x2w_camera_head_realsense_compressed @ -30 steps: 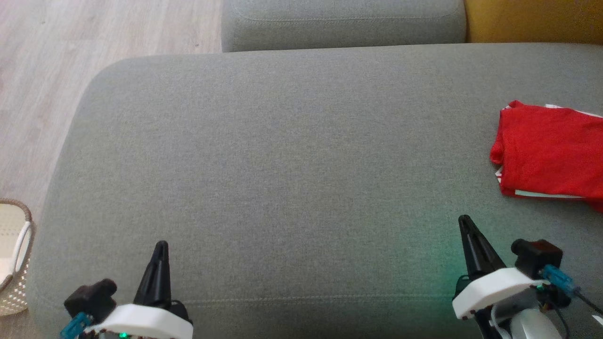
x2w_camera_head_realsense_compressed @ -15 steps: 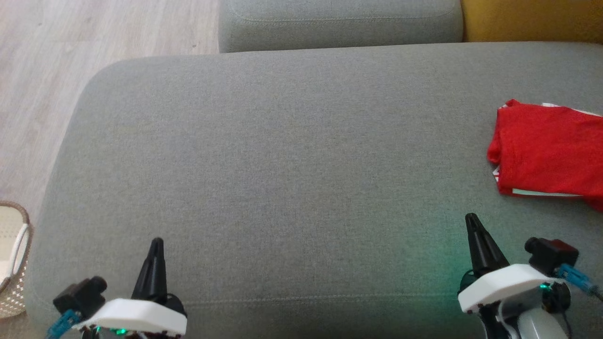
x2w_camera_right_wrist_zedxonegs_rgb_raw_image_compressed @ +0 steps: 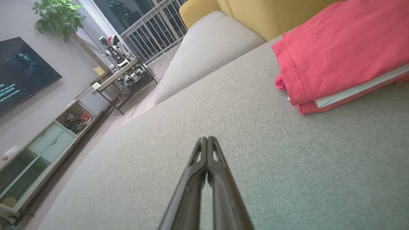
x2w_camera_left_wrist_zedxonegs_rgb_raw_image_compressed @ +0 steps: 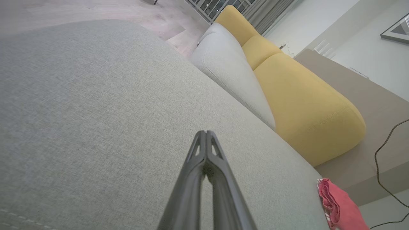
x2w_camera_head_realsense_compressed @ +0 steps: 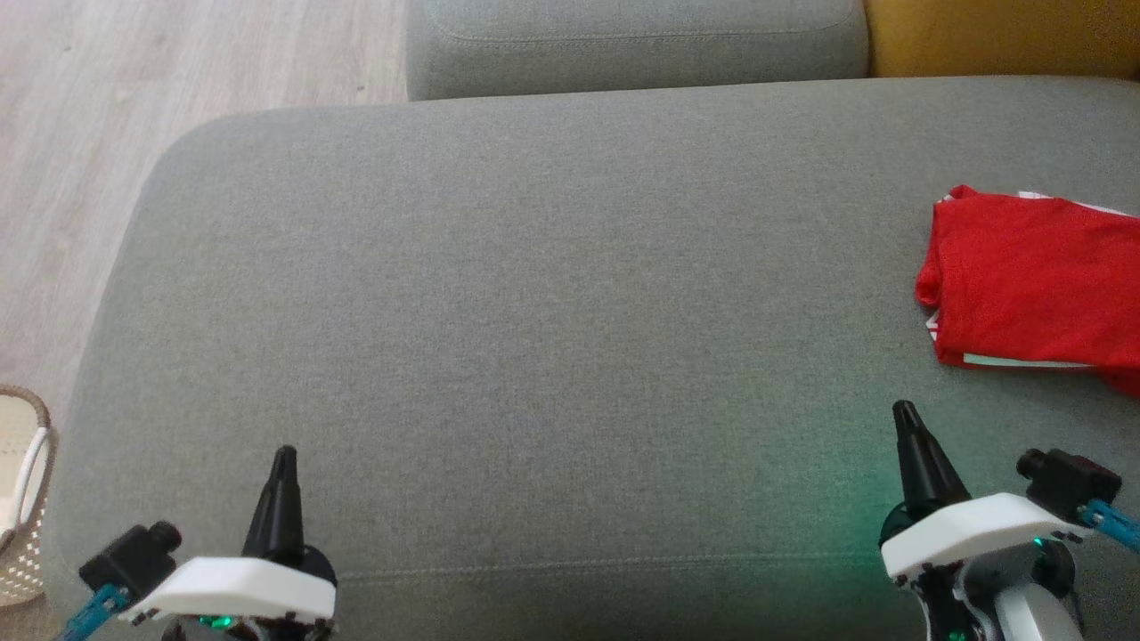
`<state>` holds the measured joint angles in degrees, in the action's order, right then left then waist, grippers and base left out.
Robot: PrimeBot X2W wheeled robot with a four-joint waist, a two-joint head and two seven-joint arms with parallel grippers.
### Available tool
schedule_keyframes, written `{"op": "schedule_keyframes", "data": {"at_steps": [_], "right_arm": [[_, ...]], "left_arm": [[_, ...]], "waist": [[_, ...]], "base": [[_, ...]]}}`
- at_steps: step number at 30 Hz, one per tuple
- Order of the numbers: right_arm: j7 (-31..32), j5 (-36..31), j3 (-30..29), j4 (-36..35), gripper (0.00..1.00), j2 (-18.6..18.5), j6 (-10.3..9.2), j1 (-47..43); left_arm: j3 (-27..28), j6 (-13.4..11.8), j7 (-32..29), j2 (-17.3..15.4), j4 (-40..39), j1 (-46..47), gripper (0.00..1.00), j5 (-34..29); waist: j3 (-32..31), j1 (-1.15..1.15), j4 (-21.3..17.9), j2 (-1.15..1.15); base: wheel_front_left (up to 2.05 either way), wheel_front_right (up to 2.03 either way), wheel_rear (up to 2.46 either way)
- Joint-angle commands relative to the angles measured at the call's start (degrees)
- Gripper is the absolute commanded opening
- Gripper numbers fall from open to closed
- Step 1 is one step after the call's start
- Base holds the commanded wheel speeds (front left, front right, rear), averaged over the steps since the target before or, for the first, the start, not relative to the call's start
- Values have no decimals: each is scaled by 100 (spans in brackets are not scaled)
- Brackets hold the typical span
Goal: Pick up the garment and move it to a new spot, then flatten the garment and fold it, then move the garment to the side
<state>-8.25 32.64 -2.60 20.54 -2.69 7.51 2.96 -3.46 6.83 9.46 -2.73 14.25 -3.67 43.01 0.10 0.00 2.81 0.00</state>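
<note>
Presently, garment (x2w_camera_head_realsense_compressed: 1033, 276): red, folded into a compact stack with white edging showing between the layers. It lies on the grey sofa seat (x2w_camera_head_realsense_compressed: 534, 312) at 3 o'clock in the head view and is cut by the frame edge.
Left gripper (x2w_camera_head_realsense_compressed: 284, 456): at 7 o'clock in the head view, above the near edge of the seat. Its fingers are pressed together and hold nothing.
Right gripper (x2w_camera_head_realsense_compressed: 906, 411): at 5 o'clock in the head view. Its fingers are pressed together and hold nothing. The garment lies near, toward 1 o'clock of the tips and clear of them.
Right wrist view: garment at 2 o'clock, folded edges facing the fingers.
Left wrist view: garment at 4 o'clock, well apart from the fingers.
Surroundings: grey back cushion (x2w_camera_head_realsense_compressed: 623, 44) at 12 o'clock, yellow cushion (x2w_camera_head_realsense_compressed: 997, 36) at 1 o'clock, woven basket (x2w_camera_head_realsense_compressed: 27, 499) at 8 o'clock, wooden floor (x2w_camera_head_realsense_compressed: 178, 71) at 10 o'clock.
</note>
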Motion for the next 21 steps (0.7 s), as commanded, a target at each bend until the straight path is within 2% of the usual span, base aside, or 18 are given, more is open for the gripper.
{"op": "schedule_keyframes", "data": {"at_steps": [1,21], "right_arm": [[21,139,-4,-227,0,-17,-1,265],[351,1458,-93,-323,0,-17,-1,278]], "left_arm": [[108,19,-42,-58,-166,309,0,109],[274,29,-366,-75,-135,460,0,1230]], "waist": [[0,0,-2,0],[2,0,-65,0]], "base": [[0,0,0],[0,0,0]]}}
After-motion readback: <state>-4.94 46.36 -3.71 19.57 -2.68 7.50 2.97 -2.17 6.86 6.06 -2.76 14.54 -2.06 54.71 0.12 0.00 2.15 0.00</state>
